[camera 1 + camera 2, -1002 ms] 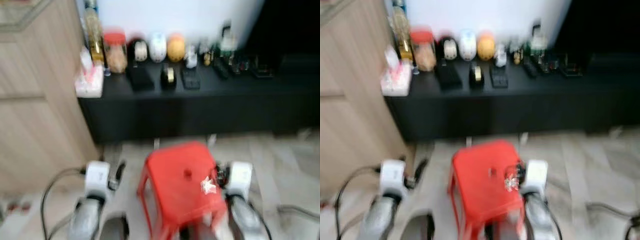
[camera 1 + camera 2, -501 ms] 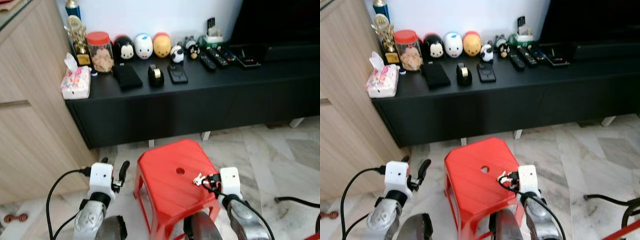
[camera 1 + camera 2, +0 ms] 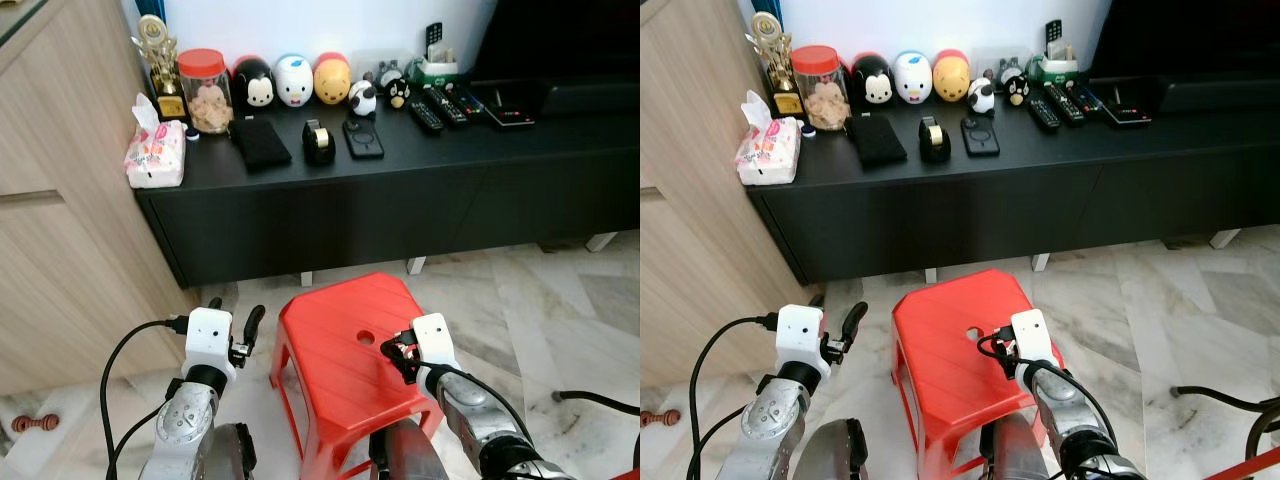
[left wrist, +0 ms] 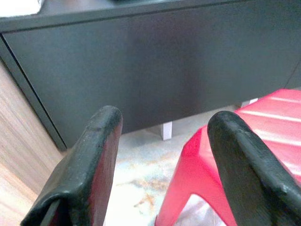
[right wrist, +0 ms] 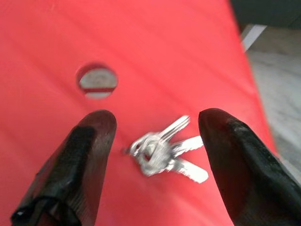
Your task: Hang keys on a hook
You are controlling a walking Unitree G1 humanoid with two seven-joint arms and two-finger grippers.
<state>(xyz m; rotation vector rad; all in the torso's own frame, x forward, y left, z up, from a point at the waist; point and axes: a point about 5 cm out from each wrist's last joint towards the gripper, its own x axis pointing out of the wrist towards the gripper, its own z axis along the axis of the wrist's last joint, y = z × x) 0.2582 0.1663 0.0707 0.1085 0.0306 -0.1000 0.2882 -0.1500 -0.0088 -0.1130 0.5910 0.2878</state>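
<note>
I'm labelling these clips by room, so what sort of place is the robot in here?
Probably a home living room: a low black TV console carrying remote controls and character figurines, with a red plastic stool on marble-look floor tiles.

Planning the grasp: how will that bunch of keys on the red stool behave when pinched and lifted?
The keys look like thin metal blades on a ring, so they would likely splay and dangle loosely. Lying flat on the smooth red stool, they may skid when nudged. The open right gripper straddles them.

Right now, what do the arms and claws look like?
Both arms are silver metal tubes ending in white boxy wrist blocks. The left claw and right claw each have two long matte black fingers with rounded tips. A black cable loops out beside the left wrist; another runs along the right forearm.
</note>
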